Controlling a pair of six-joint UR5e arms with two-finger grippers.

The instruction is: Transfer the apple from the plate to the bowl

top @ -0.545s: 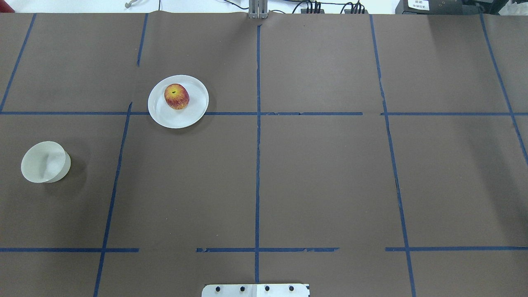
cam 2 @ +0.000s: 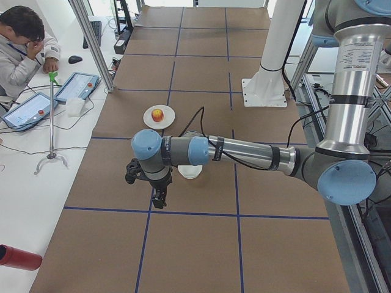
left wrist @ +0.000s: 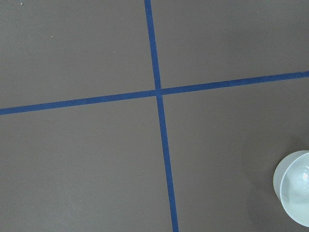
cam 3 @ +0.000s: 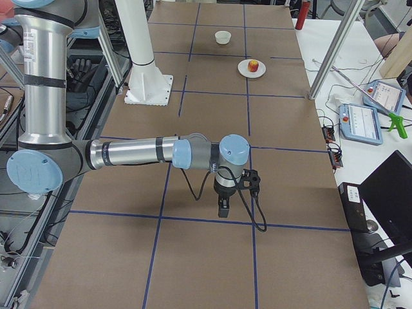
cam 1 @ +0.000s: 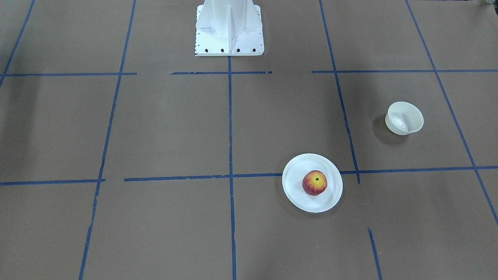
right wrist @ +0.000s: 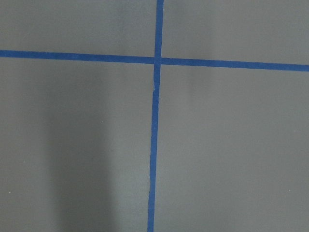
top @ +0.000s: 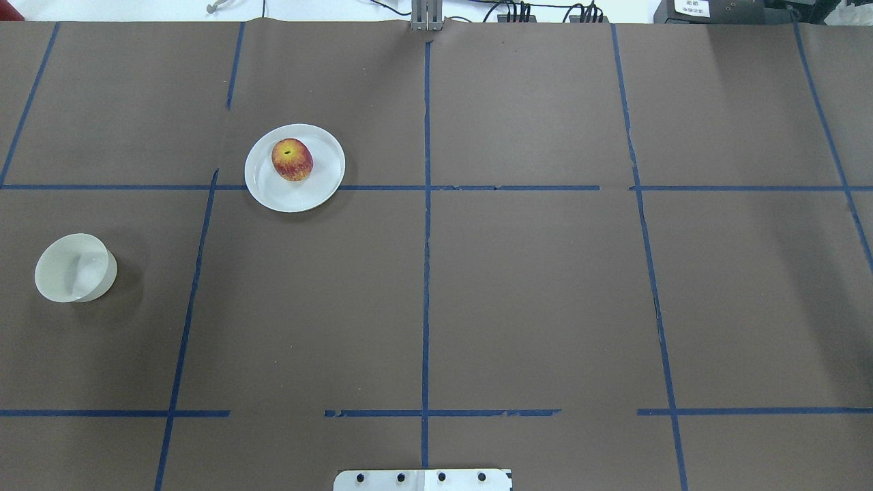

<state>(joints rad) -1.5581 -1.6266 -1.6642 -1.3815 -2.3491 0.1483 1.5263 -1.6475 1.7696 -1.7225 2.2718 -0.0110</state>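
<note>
The red apple (top: 292, 159) with a yellow patch lies on the white plate (top: 293, 196) on the robot's left half of the table; both also show in the front-facing view, apple (cam 1: 314, 182) on plate (cam 1: 311, 203). The cream-white bowl (top: 74, 268) stands empty, nearer the robot and further left; it also shows in the left wrist view (left wrist: 294, 186). My left gripper (cam 2: 160, 198) hangs over the table beside the bowl (cam 2: 190, 172). My right gripper (cam 3: 223, 209) hangs far from the dishes. I cannot tell whether either is open or shut.
Blue tape lines grid the brown table cover. The white robot pedestal (cam 1: 229, 27) stands at the table's robot side. An operator (cam 2: 21, 43) sits by tablets (cam 2: 76, 86) beyond the far edge. A red bottle (cam 2: 18, 257) lies off the table's end.
</note>
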